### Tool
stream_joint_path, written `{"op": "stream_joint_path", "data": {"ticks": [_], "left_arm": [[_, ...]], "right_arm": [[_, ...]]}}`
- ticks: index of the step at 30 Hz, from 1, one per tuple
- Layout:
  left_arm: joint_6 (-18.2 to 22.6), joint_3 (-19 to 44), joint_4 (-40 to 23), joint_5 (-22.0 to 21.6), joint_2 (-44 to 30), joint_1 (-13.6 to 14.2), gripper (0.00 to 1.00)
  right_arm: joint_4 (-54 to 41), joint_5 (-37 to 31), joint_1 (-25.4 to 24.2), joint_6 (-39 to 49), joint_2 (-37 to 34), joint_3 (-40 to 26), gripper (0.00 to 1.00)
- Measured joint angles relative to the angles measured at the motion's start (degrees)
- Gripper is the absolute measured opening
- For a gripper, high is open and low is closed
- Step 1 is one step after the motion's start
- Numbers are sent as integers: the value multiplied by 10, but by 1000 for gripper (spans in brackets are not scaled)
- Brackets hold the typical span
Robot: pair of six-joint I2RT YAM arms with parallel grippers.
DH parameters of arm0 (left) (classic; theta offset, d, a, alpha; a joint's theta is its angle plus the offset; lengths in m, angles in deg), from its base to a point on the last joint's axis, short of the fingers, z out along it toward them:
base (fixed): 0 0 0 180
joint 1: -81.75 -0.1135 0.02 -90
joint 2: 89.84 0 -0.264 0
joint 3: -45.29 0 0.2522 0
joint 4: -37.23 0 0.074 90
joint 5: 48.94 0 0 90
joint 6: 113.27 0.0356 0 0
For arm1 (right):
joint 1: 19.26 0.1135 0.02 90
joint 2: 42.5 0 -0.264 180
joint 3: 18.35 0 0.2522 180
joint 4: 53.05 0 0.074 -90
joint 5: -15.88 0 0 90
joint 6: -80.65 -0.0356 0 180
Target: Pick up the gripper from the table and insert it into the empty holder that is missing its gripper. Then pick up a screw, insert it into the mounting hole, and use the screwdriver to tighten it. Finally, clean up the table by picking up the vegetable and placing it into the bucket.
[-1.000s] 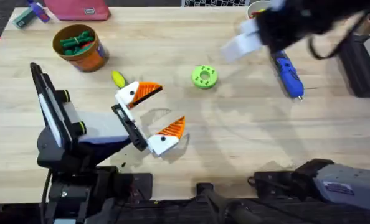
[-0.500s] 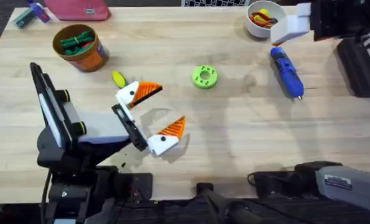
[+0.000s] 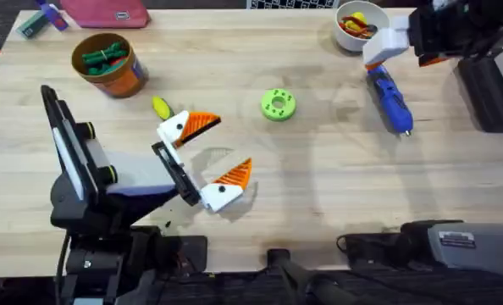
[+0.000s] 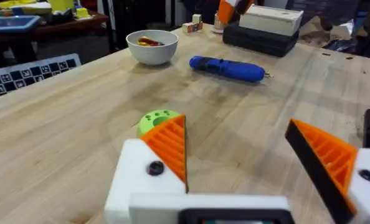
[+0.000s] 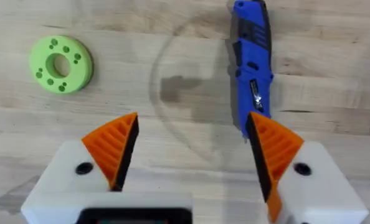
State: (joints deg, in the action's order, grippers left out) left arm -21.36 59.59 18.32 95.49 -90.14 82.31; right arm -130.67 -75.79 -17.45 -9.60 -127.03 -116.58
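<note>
The left gripper (image 3: 211, 156) is held well above the middle of the table (image 3: 319, 203), jaws spread wide and holding nothing; the yellow vegetable (image 3: 161, 107) lies just beside its far white block, and the bucket (image 3: 109, 64) with dark green pieces stands beyond it. The right gripper (image 5: 191, 152) hangs at the far right above the blue screwdriver (image 3: 390, 99), jaws parted and empty, both orange wedges fitted; the green disc (image 3: 278, 104) lies mid-table and the white bowl (image 3: 356, 25) stands near the screwdriver.
</note>
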Motion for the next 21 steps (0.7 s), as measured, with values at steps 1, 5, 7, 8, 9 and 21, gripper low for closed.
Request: {"op": "stream_joint_path", "data": {"ticks": [1, 5, 7, 8, 9, 21], "left_arm": [[0, 0, 0, 0, 0, 0, 985], [0, 0, 0, 0, 0, 0, 985], [0, 0, 0, 0, 0, 0, 987], [0, 0, 0, 0, 0, 0, 994], [0, 0, 0, 0, 0, 0, 992], [3, 0, 0, 0, 0, 0, 41]], "right_arm": [[0, 0, 0, 0, -1, 0, 994], [0, 0, 0, 0, -1, 0, 994], [0, 0, 0, 0, -1, 0, 994], [0, 0, 0, 0, -1, 0, 994], [0, 0, 0, 0, -1, 0, 994], [-2, 0, 0, 0, -1, 0, 994]]}}
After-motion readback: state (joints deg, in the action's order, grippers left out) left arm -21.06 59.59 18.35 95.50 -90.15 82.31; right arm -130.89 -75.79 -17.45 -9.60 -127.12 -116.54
